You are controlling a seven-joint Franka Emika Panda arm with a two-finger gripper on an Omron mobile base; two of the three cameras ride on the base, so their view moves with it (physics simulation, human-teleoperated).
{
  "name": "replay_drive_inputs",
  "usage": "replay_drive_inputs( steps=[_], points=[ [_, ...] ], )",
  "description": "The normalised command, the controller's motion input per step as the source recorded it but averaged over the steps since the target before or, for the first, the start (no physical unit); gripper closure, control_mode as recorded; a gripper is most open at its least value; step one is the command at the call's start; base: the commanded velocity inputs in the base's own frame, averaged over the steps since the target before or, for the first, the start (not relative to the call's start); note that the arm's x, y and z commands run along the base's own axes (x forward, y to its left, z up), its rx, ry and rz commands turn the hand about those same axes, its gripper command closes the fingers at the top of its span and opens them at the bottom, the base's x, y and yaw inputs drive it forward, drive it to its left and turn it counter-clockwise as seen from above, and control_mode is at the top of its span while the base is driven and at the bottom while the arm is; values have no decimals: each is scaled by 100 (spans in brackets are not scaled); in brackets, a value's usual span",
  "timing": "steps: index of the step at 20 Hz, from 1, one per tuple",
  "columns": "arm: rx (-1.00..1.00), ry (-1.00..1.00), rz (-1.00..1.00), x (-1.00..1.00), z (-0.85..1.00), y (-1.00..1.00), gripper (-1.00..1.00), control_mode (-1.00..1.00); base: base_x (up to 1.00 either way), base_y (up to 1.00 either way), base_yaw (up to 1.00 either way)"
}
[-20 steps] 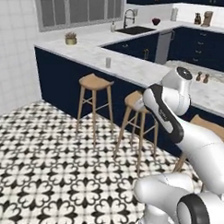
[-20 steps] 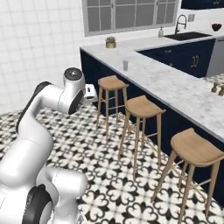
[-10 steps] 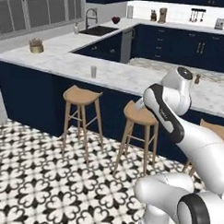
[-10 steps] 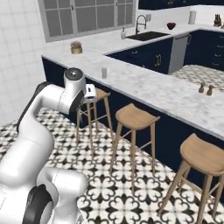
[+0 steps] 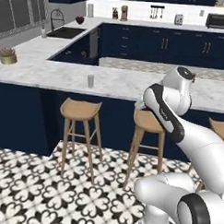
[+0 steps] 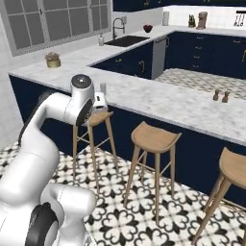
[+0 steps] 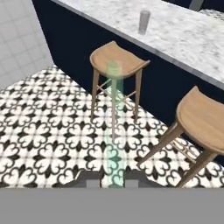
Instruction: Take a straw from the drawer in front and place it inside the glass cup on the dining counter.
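In the hand view my gripper [image 7: 113, 180] is shut on the straw [image 7: 113, 131], a thin pale green stick that runs up from the finger tips across the view. The glass cup [image 7: 144, 22] stands on the dining counter [image 7: 188, 39], well beyond the straw's tip and above a wooden stool [image 7: 118, 59]. From the left base the cup [image 5: 90, 80] shows on the marble slab [image 5: 51, 76], left of my arm. From the right base the gripper [image 6: 99, 101] hangs just in front of the counter edge, below the cup [image 6: 103, 88]. The drawer is out of view.
Wooden stools [image 5: 80, 109] [image 5: 148, 121] [image 6: 154, 137] line the navy base of the counter. A tan pot with a succulent [image 5: 7, 58] sits at the counter's far left end. Two small shakers [image 6: 220, 95] stand to the right. The patterned tile floor [image 7: 43, 131] lies below the hand.
The whole scene has shifted in both base views: the base has moved, and the counter, cup and stools now lie closer and more square in front. The arm's pose stays the same.
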Motion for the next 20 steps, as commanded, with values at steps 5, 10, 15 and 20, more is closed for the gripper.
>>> replay_drive_inputs(
  steps=[5, 10, 15, 20],
  points=[
    [0, 0, 0, 0, 0, 0, 100, 100, 86, 100, -46],
    [0, 0, 0, 0, 0, 0, 100, 100, 97, 99, -46],
    [0, 0, 0, 0, 0, 0, 100, 100, 97, 93, -45],
    [0, 0, 0, 0, 0, 0, 100, 100, 97, 81, -44]
  ],
)
